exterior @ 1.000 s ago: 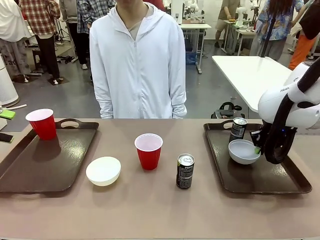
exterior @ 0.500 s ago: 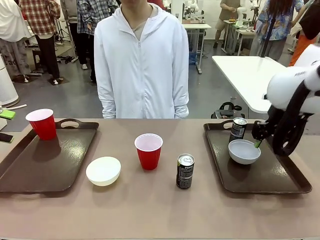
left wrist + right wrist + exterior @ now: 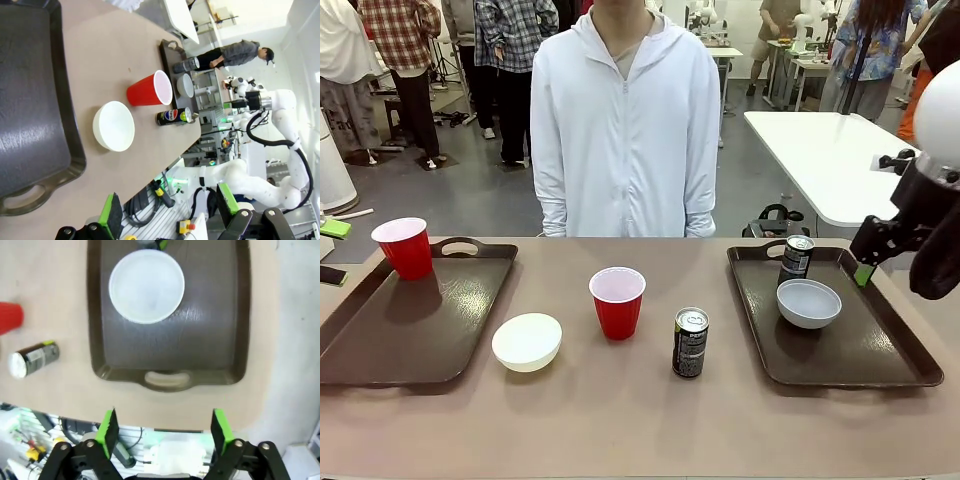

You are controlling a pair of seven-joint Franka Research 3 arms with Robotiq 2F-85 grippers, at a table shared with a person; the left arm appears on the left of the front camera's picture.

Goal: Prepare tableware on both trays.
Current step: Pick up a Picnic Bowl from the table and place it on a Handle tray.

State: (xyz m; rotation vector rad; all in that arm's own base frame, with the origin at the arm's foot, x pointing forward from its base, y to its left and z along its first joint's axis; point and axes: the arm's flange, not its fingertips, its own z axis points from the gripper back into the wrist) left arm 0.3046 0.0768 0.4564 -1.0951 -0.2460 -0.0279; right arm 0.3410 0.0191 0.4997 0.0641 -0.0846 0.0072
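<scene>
The left tray (image 3: 380, 340) carries one red cup (image 3: 405, 247) at its far corner. On the bare table between the trays stand a cream bowl (image 3: 527, 341), a second red cup (image 3: 617, 301) and a dark can (image 3: 691, 342). The right tray (image 3: 850, 365) holds a can (image 3: 797, 257) and a pale grey bowl (image 3: 808, 303). My right gripper (image 3: 865, 268) hangs open above that tray's right side, clear of the bowl (image 3: 146, 286); its wrist view shows wide jaws (image 3: 164, 432) with nothing between them. My left gripper (image 3: 169, 207) is open and empty, looking along the left tray (image 3: 30, 100) toward the cream bowl (image 3: 114, 126).
A person in a white zip jacket (image 3: 625, 130) stands at the far edge, arms down. A white table (image 3: 820, 150) stands behind on the right. Bare tabletop runs along the near edge (image 3: 620, 430).
My right gripper has risen and drawn back to the right, away from the grey bowl, which stays on the right tray. The person has shifted slightly right.
</scene>
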